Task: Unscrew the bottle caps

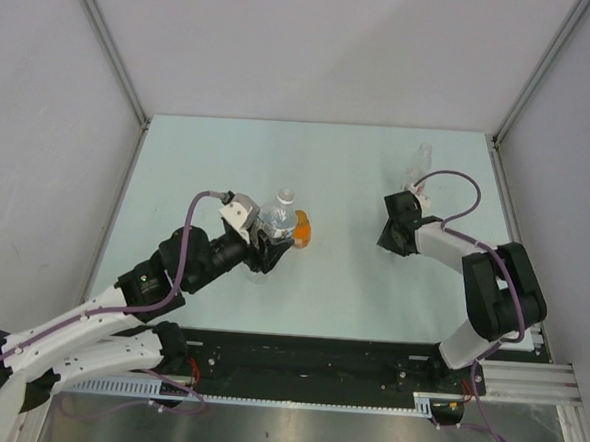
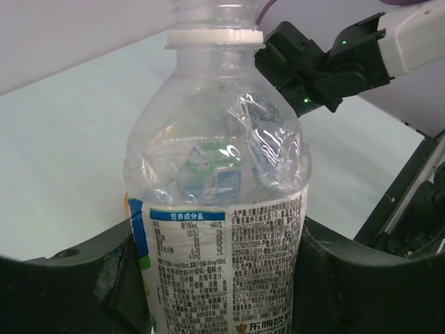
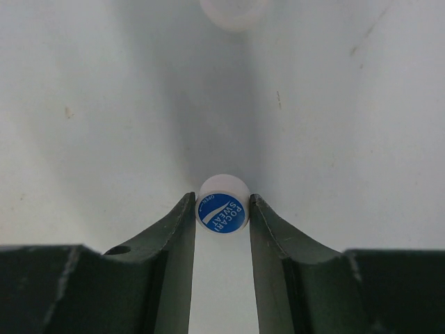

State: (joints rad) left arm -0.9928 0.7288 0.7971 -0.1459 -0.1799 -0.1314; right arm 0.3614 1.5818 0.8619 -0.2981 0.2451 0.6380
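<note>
closest to us, in the left wrist view, a clear plastic bottle with a blue-and-white printed label (image 2: 219, 209) fills the frame. it stands upright, clamped low on its label between the two dark fingers (image 2: 83, 285) of the left gripper (image 2: 219, 306). its threaded neck is bare above the white collar ring, with no cap on it.

in the right wrist view we see a white round plastic cap with a blue printed mark (image 3: 222, 207) pinched between the tips of the right gripper (image 3: 222, 217). the jaws are clenched on the cap's sides, and its marked top faces the camera.

from above, the held bottle (image 1: 280, 218) is left of the table's middle. a squat orange plastic bottle (image 1: 302, 228) sits just beside it on its right, and we cannot tell whether the two touch or whether the orange one wears a cap. the right gripper (image 1: 419, 201) is well apart, to the right. a slim clear plastic bottle (image 1: 420, 161) stands just beyond it, near the far edge. the other bottles stand on a pale blue-green table top (image 1: 351, 285).
</note>
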